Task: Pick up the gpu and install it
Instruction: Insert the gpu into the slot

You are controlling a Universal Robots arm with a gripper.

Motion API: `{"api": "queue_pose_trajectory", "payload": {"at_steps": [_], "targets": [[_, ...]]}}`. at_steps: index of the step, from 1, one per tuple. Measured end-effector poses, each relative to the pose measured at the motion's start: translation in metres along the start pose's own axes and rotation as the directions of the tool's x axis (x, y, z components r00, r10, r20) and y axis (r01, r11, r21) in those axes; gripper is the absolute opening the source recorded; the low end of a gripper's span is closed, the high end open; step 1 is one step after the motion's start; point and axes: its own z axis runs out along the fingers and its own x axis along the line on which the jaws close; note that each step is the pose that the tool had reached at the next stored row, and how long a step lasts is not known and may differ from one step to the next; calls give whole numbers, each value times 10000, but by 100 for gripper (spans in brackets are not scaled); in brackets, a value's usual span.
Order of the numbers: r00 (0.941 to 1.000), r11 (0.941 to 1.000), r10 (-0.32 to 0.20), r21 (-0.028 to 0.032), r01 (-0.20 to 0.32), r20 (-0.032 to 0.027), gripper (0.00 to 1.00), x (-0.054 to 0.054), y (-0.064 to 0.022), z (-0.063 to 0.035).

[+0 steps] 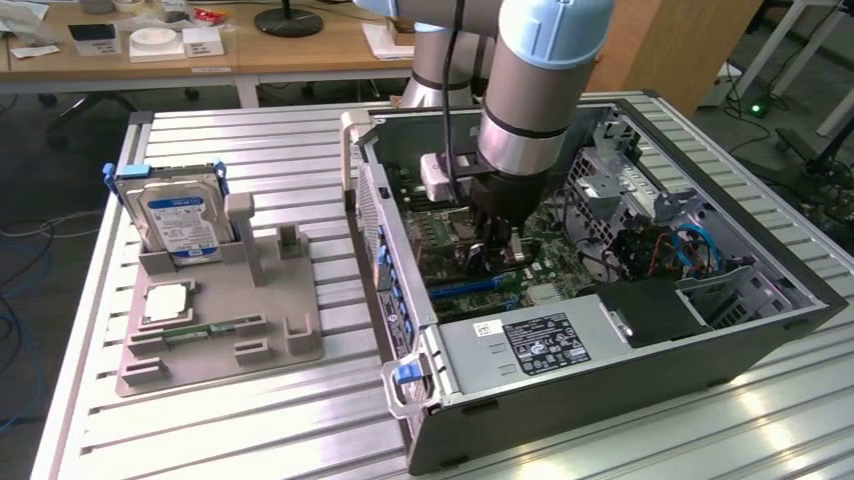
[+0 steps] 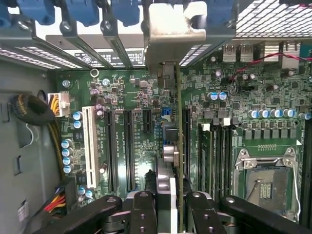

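One card, the gpu [image 2: 178, 146], stands edge-on between the partly closed fingers of the gripper [image 2: 168, 204], held low inside the open computer case [image 1: 747, 330] just above the motherboard [image 2: 131, 97]. If its edge misses the slot, pressing down could bend the card or scrape the board

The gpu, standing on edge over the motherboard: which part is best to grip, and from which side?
Grip the gpu by its free long edge, coming from above, opposite the motherboard. It is thin and upright, so the pincer closes on its two flat faces, as it does now.
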Motion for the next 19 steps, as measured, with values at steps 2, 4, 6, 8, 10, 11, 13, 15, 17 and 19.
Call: {"api": "queue_pose_trajectory", "payload": {"at_steps": [2,4,6,8,10,11,13,15,17,19], "targets": [[10000,10000,2,0,-2,-2,28,1,6,14],[10000,10000,0,-1,0,-3,28,3,22,24],[10000,10000,1,0,-1,0,28,3,33,45],[10000,10000,-2,-1,2,-1,28,5,37,72],[10000,10000,1,-1,-1,-3,28,7,50,89],[10000,10000,1,-1,-1,-2,28,7,58,92],[10000,10000,0,0,0,-1,28,7,71,96],[10000,10000,-1,-1,1,-2,28,7,72,96],[10000,10000,-1,-1,1,-1,28,8,72,96],[10000,10000,2,0,-2,-1,28,8,78,97]]}}
